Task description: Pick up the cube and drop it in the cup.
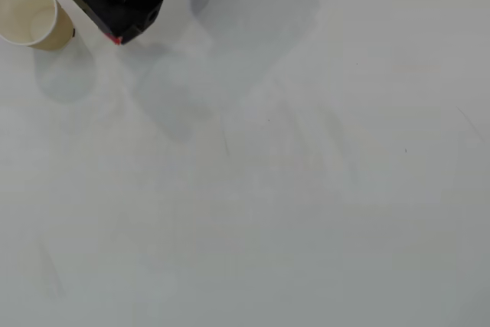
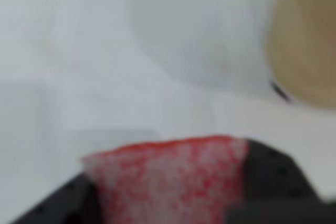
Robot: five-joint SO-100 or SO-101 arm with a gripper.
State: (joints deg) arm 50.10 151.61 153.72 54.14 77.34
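Wrist view: your black two-finger gripper point(image 2: 173, 192) pinches the small speckled red cube point(image 2: 168, 182) between its fingers. Overhead view: the gripper point(image 1: 119, 36) hangs just right of the cream paper cup point(image 1: 31, 13) on the white table point(image 1: 291, 189).

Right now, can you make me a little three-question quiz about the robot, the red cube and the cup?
1. True or false: the cube lies loose on the table.
2. In the overhead view, the cup stands at which corner: A top left, B bottom right, C top right?
3. Fill in: in the wrist view, the cup's tan wall shows at the ____ edge.

Key
1. False: the gripper holds it between its dark fingers.
2. A. The cup stands upright, and nothing shows inside it.
3. Right. The cube is not in the cup yet.
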